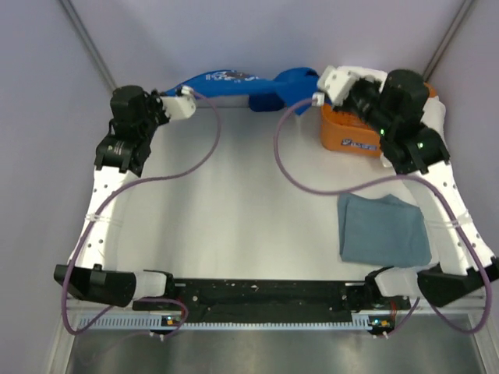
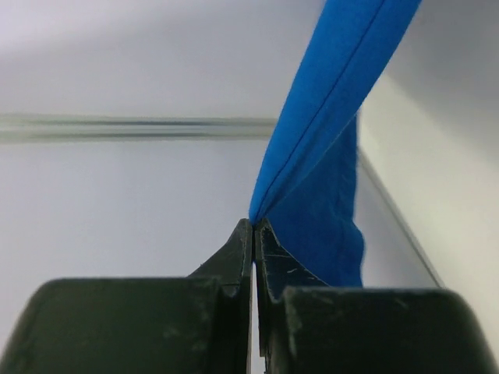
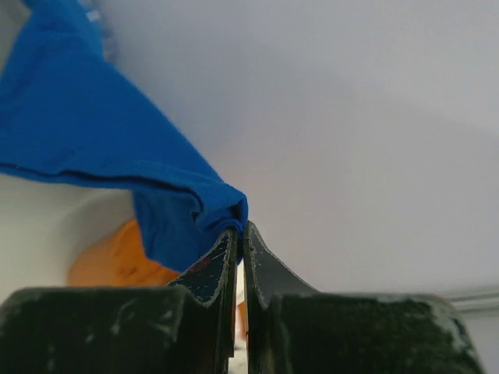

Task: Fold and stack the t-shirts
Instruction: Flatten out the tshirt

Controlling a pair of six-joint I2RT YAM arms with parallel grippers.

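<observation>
The royal-blue t-shirt (image 1: 242, 84) hangs stretched between both grippers at the far edge of the table, its print facing up. My left gripper (image 1: 187, 92) is shut on one end; the left wrist view shows the blue cloth (image 2: 320, 156) pinched at my fingertips (image 2: 254, 226). My right gripper (image 1: 318, 84) is shut on the other end; the right wrist view shows bunched blue cloth (image 3: 156, 187) at my fingertips (image 3: 240, 227). A folded grey-blue t-shirt (image 1: 383, 227) lies flat at the near right. The white floral t-shirt is partly in view under my right arm.
An orange plastic basket (image 1: 351, 134) stands at the far right, under my right arm, and shows in the right wrist view (image 3: 109, 261). Purple cables loop over the white table (image 1: 234, 210). Walls close the back and sides.
</observation>
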